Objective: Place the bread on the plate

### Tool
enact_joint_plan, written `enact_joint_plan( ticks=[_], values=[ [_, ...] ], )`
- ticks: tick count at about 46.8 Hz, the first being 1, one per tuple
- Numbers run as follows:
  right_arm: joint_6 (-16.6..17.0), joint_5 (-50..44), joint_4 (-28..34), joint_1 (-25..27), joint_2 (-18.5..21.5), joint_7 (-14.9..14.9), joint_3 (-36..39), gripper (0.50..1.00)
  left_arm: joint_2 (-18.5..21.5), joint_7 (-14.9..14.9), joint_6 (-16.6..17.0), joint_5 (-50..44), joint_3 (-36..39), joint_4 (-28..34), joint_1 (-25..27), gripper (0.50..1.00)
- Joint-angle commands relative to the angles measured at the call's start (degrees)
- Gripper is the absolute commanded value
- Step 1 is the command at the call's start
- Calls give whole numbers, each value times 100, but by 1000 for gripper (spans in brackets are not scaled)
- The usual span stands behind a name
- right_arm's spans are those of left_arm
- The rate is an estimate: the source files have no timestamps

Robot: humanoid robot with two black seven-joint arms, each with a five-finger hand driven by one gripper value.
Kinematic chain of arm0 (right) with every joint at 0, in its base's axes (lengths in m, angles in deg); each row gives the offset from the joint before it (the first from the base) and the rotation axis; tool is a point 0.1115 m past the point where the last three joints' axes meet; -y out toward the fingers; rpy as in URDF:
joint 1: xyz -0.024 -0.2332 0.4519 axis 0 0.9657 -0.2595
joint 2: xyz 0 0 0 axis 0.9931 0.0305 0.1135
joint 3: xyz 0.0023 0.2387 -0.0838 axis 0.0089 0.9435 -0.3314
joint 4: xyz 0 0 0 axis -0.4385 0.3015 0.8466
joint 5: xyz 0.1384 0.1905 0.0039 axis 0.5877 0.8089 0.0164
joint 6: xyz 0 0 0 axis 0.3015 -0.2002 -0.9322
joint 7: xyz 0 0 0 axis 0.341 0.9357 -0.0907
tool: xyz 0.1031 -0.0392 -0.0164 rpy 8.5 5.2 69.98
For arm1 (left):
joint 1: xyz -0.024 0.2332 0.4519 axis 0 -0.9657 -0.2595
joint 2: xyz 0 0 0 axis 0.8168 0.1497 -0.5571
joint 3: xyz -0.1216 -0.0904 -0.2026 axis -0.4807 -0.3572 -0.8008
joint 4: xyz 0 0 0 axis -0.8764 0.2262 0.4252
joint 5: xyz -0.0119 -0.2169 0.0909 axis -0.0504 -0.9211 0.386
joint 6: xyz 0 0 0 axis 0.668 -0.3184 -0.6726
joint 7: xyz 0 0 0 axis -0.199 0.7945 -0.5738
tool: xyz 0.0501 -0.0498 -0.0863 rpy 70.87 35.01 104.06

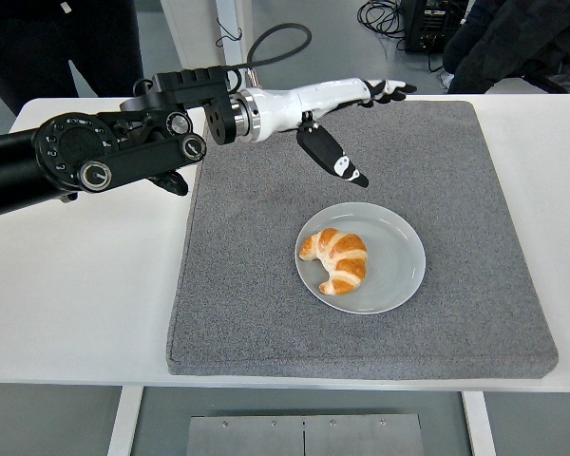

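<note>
- The bread (pixel 335 259), a croissant, lay on the plate (pixel 399 275), a bit toward the plate's left side, and nothing was touching it.
- The plate sat on the gray mat (pixel 247 285), and the mat lay on the white table (pixel 76 294).
- The left hand (pixel 337 104) was up above the far part of the mat, well apart from the bread. Its fingers were stretched out flat and held nothing, and its thumb (pixel 334 157) pointed down toward the plate.
- It looked like the bread part was done. The good thing to do from there was to pull the hand away high and slow, so it would not bump the plate or knock the bread off.
- The right hand did not show.
- A person in dark clothes (pixel 513 43) stood past the far edge of the table.
</note>
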Motion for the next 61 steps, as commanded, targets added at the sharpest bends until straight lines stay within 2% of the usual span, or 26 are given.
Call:
enact_joint_plan(
  ticks=[1,7,18,23,29,34,39,48,61],
  values=[
    [0,0,0,-1,0,0,0,1000,-152,22,-3,-349,-221,-277,-166,998],
    [9,0,-9,-1,0,0,0,1000,-364,57,6,-710,-503,-611,-297,998],
    [9,9,-35,-1,0,0,17,1000,-970,66,-46,-1668,-951,-1850,-649,998],
    [9,0,-26,-1,0,0,9,1000,-1075,14,-213,-1975,-1197,-2325,-790,998],
    [9,0,-18,-1,0,0,0,1000,-1383,5,-372,-2195,-1592,-3089,-922,998],
    [9,0,-18,-1,0,0,0,1000,-1383,-4,-582,-2248,-1768,-3617,-1001,998],
    [9,0,-18,-1,0,0,0,1000,-1383,5,-802,-2538,-1997,-3837,-1106,998],
    [9,9,-26,-1,0,0,9,1000,-1383,14,-855,-2969,-2032,-4303,-1141,998],
    [9,0,-26,-1,0,0,0,1000,-1383,58,-978,-3285,-2181,-4321,-1229,998]
  ],
)
